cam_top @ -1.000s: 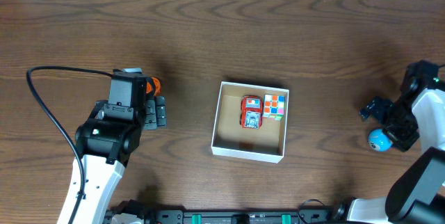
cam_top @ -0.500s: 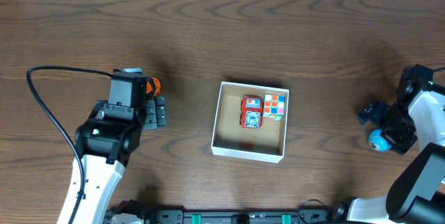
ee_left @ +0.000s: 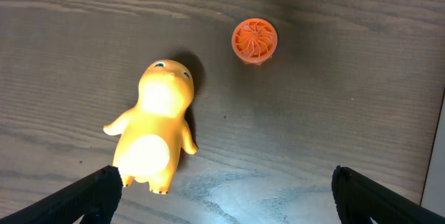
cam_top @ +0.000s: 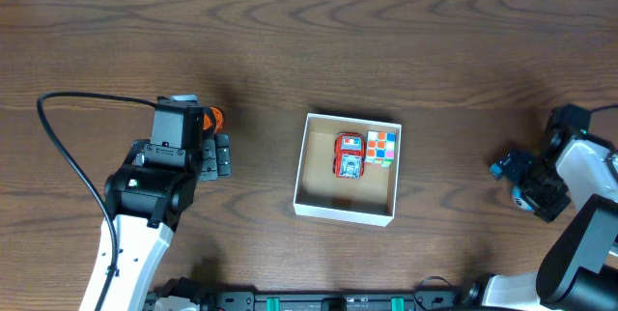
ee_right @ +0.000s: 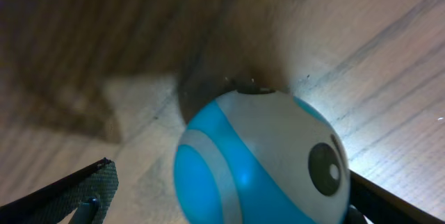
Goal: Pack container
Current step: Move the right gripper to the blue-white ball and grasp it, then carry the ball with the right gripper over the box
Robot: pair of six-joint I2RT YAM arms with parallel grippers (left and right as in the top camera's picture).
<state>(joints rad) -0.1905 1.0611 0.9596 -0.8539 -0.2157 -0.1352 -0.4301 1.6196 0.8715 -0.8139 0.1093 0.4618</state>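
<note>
The change is on the right side of the desk (cam_top: pixel 290 41): over the last second the right arm slides left and down over the blue and white ball (ee_right: pixel 261 161). From overhead its wrist now hides most of a ball that lay clear beside it a moment ago. The right wrist view shows the right pincer (ee_right: pixel 229 182) spread wide, one finger on either side of the ball and neither seen pressing on it, so it has hold of nothing yet. This reads as the approach to a grasp, with closing and lifting not yet done. The left arm has not moved. The left pincer (ee_left: pixel 222 189) hangs wide open and empty above a yellow toy figure (ee_left: pixel 156 126) and an orange ribbed disc (ee_left: pixel 254 41). The container (cam_top: pixel 344 212) sits at the middle of the desk, well apart from both arms. It already holds a red toy car (cam_top: pixel 349 155) and a colour-squared cube (cam_top: pixel 382 147) side by side towards its far right corner. No brand or writing can be read; the pale print on the car is too small to make out.
</note>
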